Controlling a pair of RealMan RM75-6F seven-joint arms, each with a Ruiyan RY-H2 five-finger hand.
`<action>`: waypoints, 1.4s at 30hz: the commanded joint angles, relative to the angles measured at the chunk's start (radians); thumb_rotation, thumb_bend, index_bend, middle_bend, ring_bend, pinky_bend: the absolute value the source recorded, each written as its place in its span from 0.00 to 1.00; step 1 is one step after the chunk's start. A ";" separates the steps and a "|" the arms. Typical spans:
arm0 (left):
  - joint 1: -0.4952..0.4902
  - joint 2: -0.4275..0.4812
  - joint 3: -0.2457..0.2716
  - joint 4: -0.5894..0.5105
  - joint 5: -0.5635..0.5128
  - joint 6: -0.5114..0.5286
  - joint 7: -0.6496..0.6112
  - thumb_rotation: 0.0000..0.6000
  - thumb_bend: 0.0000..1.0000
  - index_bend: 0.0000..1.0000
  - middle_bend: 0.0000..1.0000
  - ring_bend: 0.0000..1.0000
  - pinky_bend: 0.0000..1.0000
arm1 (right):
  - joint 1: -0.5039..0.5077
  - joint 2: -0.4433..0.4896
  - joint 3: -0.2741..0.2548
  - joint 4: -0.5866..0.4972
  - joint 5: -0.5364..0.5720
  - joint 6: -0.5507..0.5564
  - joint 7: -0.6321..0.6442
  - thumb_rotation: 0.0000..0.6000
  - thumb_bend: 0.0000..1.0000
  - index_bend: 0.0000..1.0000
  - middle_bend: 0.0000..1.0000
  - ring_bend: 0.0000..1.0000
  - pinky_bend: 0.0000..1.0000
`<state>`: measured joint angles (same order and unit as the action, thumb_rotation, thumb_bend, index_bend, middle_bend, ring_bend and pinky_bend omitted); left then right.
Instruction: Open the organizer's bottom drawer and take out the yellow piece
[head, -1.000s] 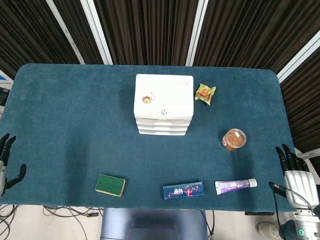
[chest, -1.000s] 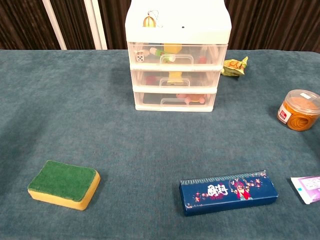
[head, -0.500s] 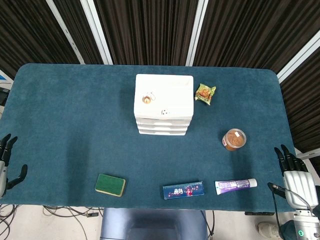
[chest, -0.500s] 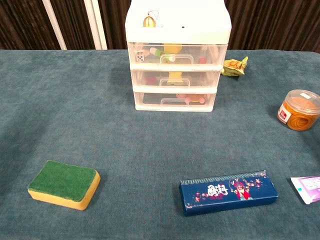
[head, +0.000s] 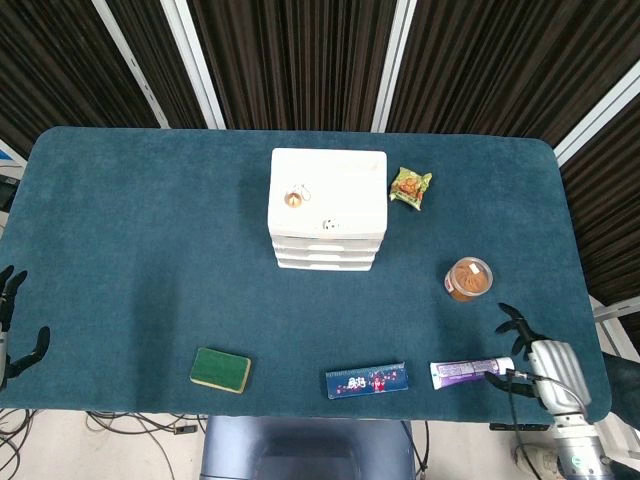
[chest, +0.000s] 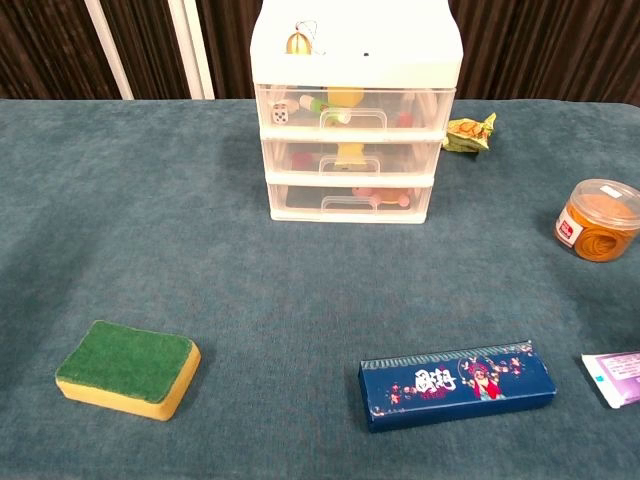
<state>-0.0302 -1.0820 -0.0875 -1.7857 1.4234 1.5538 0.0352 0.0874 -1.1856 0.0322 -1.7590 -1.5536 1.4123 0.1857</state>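
Your table is a wide teal felt-covered top (head: 150, 230). Near its far middle stands the white plastic three-drawer organizer (chest: 354, 110), all drawers pushed in, incl. the bottom drawer (chest: 350, 201). Through that drawer's clear front you see pinkish bits; a yellow piece in there can't be made out, though yellow shows in the two drawers above.

Your right hand (head: 535, 358) is over the table's near right corner, fingers spread, holding nothing, tips just beside the cap end of the white-and-purple toothpaste tube (head: 470, 372). Your left hand (head: 12, 335) is at the frame's left edge, off the table, fingers apart w/ nothing in them.

Along the near edge: dark blue printed rectangular box (chest: 456, 383) centre-right, green-topped yellow sponge (chest: 128, 368) to the left. Round clear tub w/ orange contents (chest: 598, 220) sits at right, well apart from the organizer. Small yellow-green snack packet (chest: 470, 132) lies just right of the organizer. Small brass bell (chest: 296, 42) rests on top.
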 joint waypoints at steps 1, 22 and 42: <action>-0.002 0.002 -0.005 0.004 -0.016 -0.010 -0.012 1.00 0.40 0.00 0.00 0.00 0.00 | 0.094 0.023 0.002 -0.076 0.025 -0.169 0.228 1.00 0.23 0.15 0.75 0.88 0.83; -0.005 -0.002 -0.009 0.016 -0.038 -0.022 -0.006 1.00 0.40 0.00 0.00 0.00 0.00 | 0.378 -0.346 0.174 0.028 0.367 -0.488 0.226 1.00 0.56 0.04 1.00 1.00 0.99; -0.005 -0.002 -0.008 0.016 -0.040 -0.027 -0.007 1.00 0.40 0.00 0.00 0.00 0.00 | 0.484 -0.521 0.257 0.198 0.472 -0.552 0.213 1.00 0.62 0.04 1.00 1.00 1.00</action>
<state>-0.0356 -1.0839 -0.0958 -1.7702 1.3832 1.5268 0.0285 0.5662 -1.7004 0.2853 -1.5674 -1.0855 0.8669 0.3943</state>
